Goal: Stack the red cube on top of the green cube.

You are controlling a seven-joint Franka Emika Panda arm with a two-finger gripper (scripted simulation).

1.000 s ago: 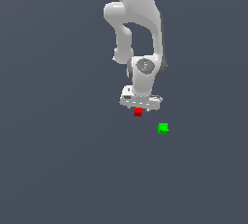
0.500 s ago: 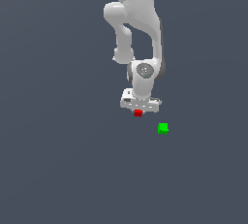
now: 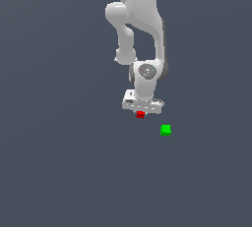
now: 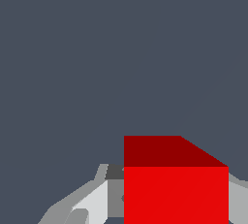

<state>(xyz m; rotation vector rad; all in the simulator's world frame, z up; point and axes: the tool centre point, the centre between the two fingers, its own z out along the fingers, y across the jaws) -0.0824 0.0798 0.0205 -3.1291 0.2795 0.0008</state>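
Note:
The red cube [image 3: 140,115] sits directly under the white gripper [image 3: 141,113], between its fingers. In the wrist view the red cube [image 4: 175,189] fills the gap between the two fingers [image 4: 92,203], and the jaws stand against its sides. I cannot tell whether the cube rests on the floor or is just off it. The green cube [image 3: 166,130] lies alone on the floor, a short way to the exterior view's right of the red cube and slightly nearer the camera. It is out of the wrist view.
The white arm [image 3: 140,29] rises above the gripper toward the top of the exterior view. The dark grey floor [image 3: 59,162] spreads flat around both cubes.
The arm, gripper and both cubes stand about where they were; no clear movement shows.

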